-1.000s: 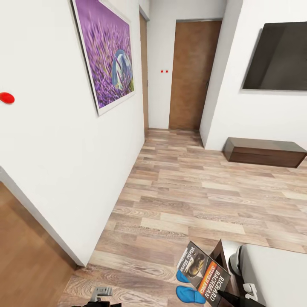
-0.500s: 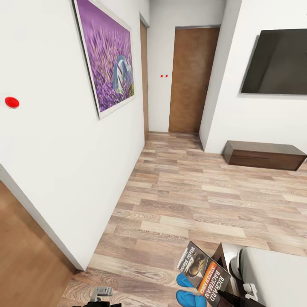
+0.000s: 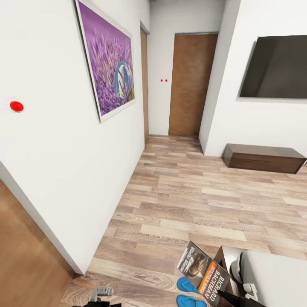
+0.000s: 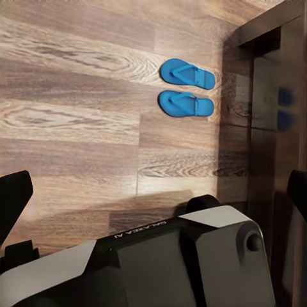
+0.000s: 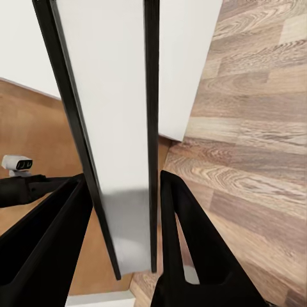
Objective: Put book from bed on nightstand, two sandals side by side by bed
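Right gripper (image 5: pixel 121 211) fingers clamp the book (image 3: pixel 204 273) edge-on, above the floor. Both sandals (image 4: pixel 185 89) lie side by side on the floor (image 3: pixel 192 192). Left gripper (image 4: pixel 153 192) fingers spread wide

Light wood-plank floor (image 3: pixel 192 200) across the middle and lower frame. Two blue sandals (image 4: pixel 186 87) flat on it at lower right, side by side, just beside the dark bed frame (image 4: pixel 275 128). Long dark-brown low cabinet (image 3: pixel 263 157) standing on it at right, against the white wall.
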`<state>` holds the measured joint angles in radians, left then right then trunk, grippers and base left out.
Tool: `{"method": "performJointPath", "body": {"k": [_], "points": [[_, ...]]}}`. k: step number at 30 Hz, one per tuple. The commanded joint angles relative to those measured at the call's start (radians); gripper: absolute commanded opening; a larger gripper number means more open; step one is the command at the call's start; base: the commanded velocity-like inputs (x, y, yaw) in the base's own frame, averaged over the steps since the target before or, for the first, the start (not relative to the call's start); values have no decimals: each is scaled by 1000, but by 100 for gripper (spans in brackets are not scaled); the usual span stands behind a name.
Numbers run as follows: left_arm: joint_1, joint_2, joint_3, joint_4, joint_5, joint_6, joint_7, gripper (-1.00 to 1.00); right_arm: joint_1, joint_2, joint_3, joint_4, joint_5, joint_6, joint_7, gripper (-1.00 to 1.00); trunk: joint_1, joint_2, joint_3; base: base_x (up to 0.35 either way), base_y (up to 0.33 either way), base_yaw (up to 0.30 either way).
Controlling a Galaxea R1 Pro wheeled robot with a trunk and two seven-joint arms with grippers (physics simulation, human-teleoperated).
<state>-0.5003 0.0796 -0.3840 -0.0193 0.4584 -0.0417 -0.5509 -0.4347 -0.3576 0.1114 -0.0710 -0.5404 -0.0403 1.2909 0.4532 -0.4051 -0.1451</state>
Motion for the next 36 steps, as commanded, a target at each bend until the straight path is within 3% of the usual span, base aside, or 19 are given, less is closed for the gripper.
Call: {"method": "performJointPath", "body": {"k": [1,36], "points": [[-1,0,-9,1,6,-4,-3,100,-1,0,8,0,-7,-4,2,-100,1,-2,0,0,0,0],[0,0,-8,1,6,-5,-3,100,-1,0,8,0,-7,-4,2,-100,1,-2,47,0,0,0]]}}
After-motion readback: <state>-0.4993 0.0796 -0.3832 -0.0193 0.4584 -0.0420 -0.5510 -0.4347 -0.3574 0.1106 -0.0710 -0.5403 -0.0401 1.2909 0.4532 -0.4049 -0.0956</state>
